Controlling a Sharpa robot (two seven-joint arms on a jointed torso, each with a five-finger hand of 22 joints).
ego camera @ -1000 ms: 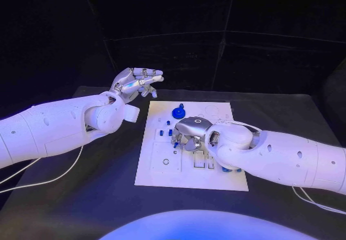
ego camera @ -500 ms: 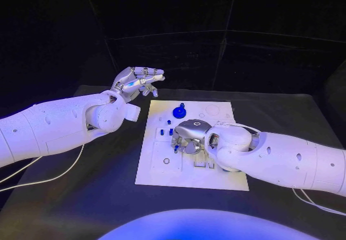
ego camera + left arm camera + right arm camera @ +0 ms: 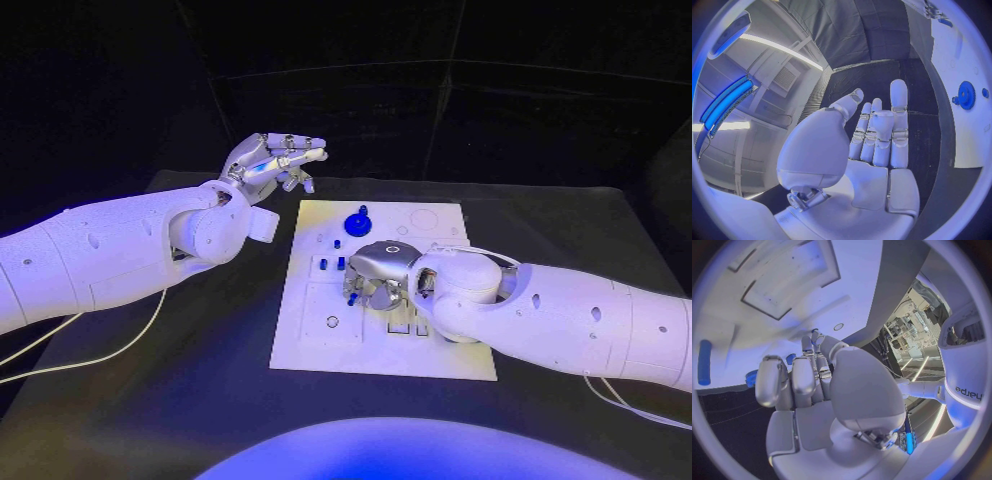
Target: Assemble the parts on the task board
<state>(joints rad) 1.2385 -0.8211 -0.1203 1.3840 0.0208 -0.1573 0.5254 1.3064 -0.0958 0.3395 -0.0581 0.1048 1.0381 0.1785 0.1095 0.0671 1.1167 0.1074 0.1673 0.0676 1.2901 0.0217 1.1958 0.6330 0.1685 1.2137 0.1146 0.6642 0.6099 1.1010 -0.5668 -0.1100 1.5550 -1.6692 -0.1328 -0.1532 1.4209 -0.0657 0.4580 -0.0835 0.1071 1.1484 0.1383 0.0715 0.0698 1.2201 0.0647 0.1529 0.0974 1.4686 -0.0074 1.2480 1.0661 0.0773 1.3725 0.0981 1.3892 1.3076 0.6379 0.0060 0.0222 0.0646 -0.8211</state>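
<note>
We see the right hand (image 3: 381,270) low over the middle of the task board (image 3: 325,340), palm down, fingers pointing to the board's left half. It seems to hold a small blue peg: in the right wrist view the fingers (image 3: 792,382) are curled and the thumb tip meets a fingertip, with the peg visible btw. them, but the fingertips are hidden behind the hand itself in the head view.

The left hand (image 3: 271,160) is raised off the table, beyond the board's far-left corner, fingers apart and empty; the left wrist view shows the palm (image 3: 879,165) bare.

Where are the parts rel. to the right hand:
- small blue pegs (image 3: 348,296) just at its fingertips, on the side of the left arm; one of them is between thumb and fingertip.
- a blue gear (image 3: 358,220) stands further away from the robot than the hand, near the board's far edge, apart from both hands.
- a blue pin (image 3: 705,362) lies on the plate, well off to the side of the fingers; its long axis runs approx. parallel with them.

Our judgement: the next move turns on the peg at the right fingertips. The right hand already has it, so it should do the work; it needs only a short reach toward the left arm's side and down. The right hand is nearer to the gear, but still well apart from it.
</note>
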